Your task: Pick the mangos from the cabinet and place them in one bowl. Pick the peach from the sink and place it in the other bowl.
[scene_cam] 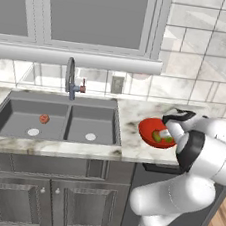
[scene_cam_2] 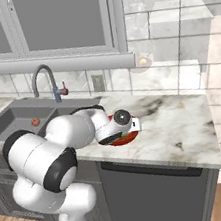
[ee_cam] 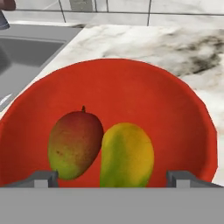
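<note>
Two mangos lie side by side in the red bowl (ee_cam: pixel 131 87): a red and green mango (ee_cam: pixel 74 144) on the left and a yellow-green mango (ee_cam: pixel 127 155) on the right. My gripper (ee_cam: pixel 112 178) hangs just over them, open, fingertips (ee_cam: pixel 43 178) wide apart and touching neither fruit. From the left base view the gripper (scene_cam: pixel 165 136) points down into the red bowl (scene_cam: pixel 148 127) on the counter right of the sink (scene_cam: pixel 85 112). The peach (scene_cam: pixel 44 118) rests in the sink's left basin, also visible as the peach (scene_cam_2: pixel 35 122). The other bowl is out of view.
A curved tap (scene_cam: pixel 70 76) with a red handle stands behind the sink. A wall outlet (scene_cam: pixel 117 84) sits on the tiled backsplash. Marble counter (scene_cam_2: pixel 175 122) stretches to the right of the red bowl (scene_cam_2: pixel 129 138). A window ledge (scene_cam: pixel 77 57) overhangs the sink.
</note>
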